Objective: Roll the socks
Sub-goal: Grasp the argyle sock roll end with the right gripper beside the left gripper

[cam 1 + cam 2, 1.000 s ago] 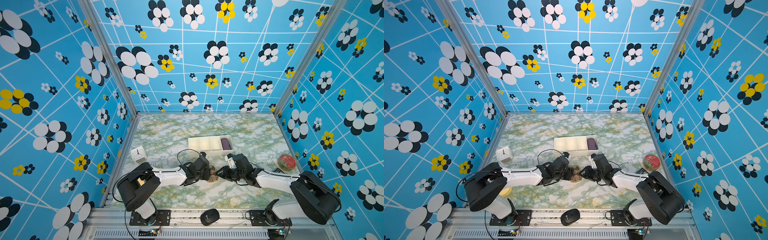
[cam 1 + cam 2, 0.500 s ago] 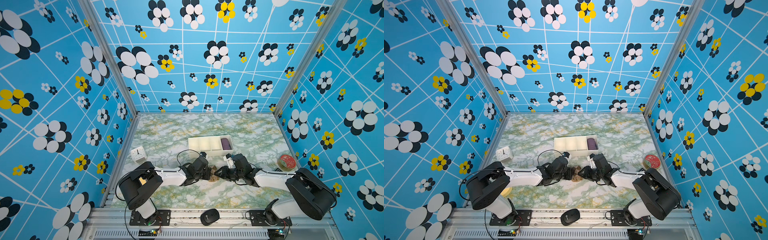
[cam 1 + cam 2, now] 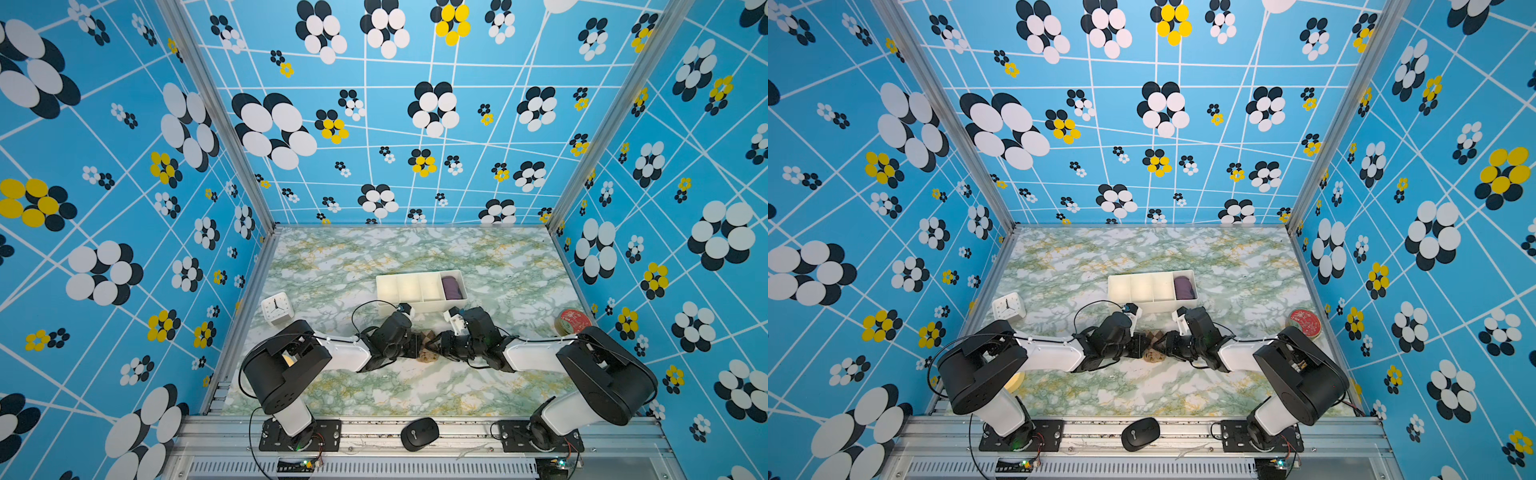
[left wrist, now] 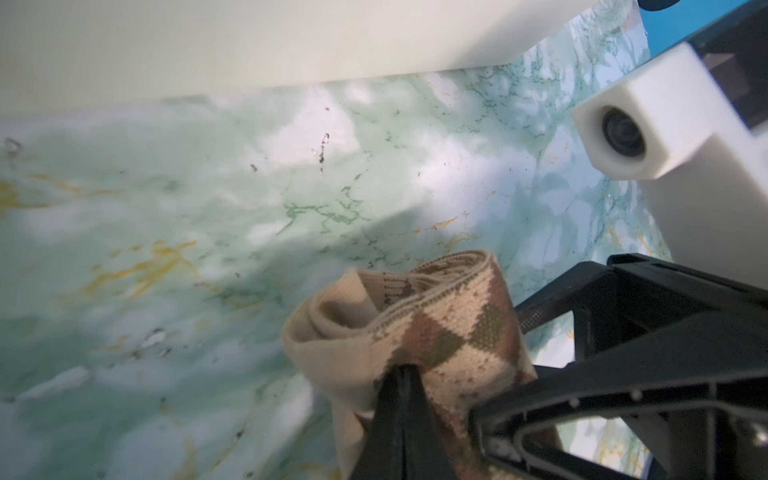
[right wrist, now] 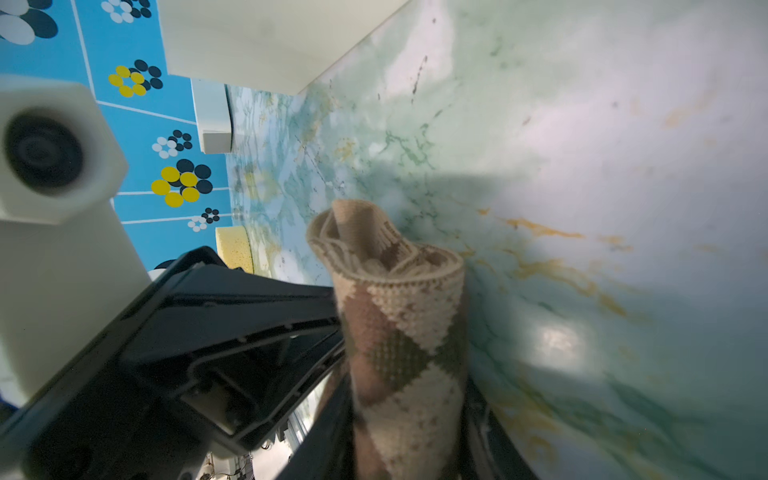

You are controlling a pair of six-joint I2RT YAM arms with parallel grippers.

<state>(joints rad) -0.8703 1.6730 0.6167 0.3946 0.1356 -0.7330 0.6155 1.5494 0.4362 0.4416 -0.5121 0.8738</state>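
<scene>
The socks (image 3: 426, 348) (image 3: 1153, 348) are a tan roll with brown argyle diamonds, just in front of the white tray in both top views. Both grippers meet at it. My left gripper (image 3: 419, 345) (image 4: 401, 374) is shut, its black tips pinched into a fold of the socks (image 4: 451, 332). My right gripper (image 3: 437, 347) (image 5: 407, 436) comes from the opposite side and is part open around the socks (image 5: 403, 332), which stand up between its two fingers. The roll's open end shows several coiled layers. Its lower part is hidden by the fingers.
The white divided tray (image 3: 419, 308) stands just behind, with a purple fabric bundle (image 3: 452, 287) in its right compartment. A white clock (image 3: 276, 308) is at the left, a red round tin (image 3: 575, 322) at the right. A yellow sponge (image 5: 235, 249) lies near the left arm, a black mouse (image 3: 419, 433) on the front rail.
Both grippers stay at the socks. The right arm has shifted slightly to the left, and the roll remains between them.
</scene>
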